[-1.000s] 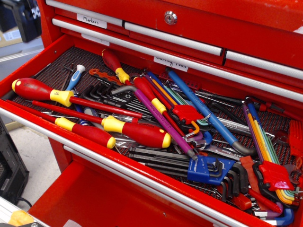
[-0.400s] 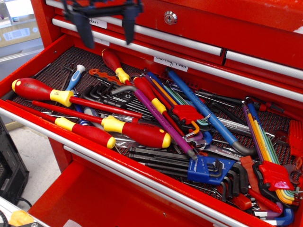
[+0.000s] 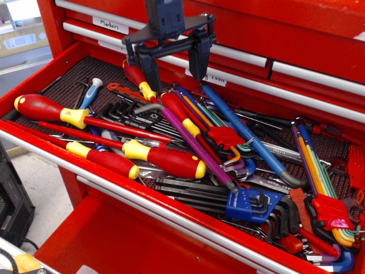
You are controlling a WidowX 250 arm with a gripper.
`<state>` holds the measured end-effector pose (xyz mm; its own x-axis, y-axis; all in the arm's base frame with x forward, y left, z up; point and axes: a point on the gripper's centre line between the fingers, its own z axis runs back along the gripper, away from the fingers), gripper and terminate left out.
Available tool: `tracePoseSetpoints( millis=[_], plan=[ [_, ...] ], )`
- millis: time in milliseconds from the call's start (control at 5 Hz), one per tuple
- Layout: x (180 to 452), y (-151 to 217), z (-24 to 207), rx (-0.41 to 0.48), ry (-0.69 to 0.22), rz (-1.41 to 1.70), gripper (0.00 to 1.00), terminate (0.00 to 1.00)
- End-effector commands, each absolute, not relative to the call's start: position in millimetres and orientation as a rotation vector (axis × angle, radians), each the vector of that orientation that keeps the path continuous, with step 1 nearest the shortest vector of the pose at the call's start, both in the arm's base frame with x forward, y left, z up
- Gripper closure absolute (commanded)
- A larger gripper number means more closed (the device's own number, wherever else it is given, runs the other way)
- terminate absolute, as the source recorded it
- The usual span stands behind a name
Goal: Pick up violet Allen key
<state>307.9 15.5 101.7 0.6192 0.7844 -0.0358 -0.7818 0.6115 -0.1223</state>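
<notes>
Spread claw (image 3: 175,77) hangs above the drawer (image 3: 34,85); best lowered astride the violet key (image 3: 197,147) at mid-shaft, clear of the red screwdrivers (image 3: 165,160).

Violet Allen key (image 3: 197,145), red drawer (image 3: 34,85)

Gripper (image 3: 174,77): black two-finger unit on a dark blue-grey boxy body. Flat black crossbar with small screws at its ends. Fingers (image 3: 152,74) are long, black, tapering to blunt tips.
</notes>
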Motion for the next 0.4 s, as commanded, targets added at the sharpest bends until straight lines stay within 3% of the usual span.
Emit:
tracePoseSetpoints(
  millis=[0, 200],
  plan=[
    [319, 18, 79, -0.151, -0.042, 0.977, 0.00, 0.00],
    [322, 16, 62, -0.144, -0.037, 0.994, 0.00, 0.00]
  ],
)
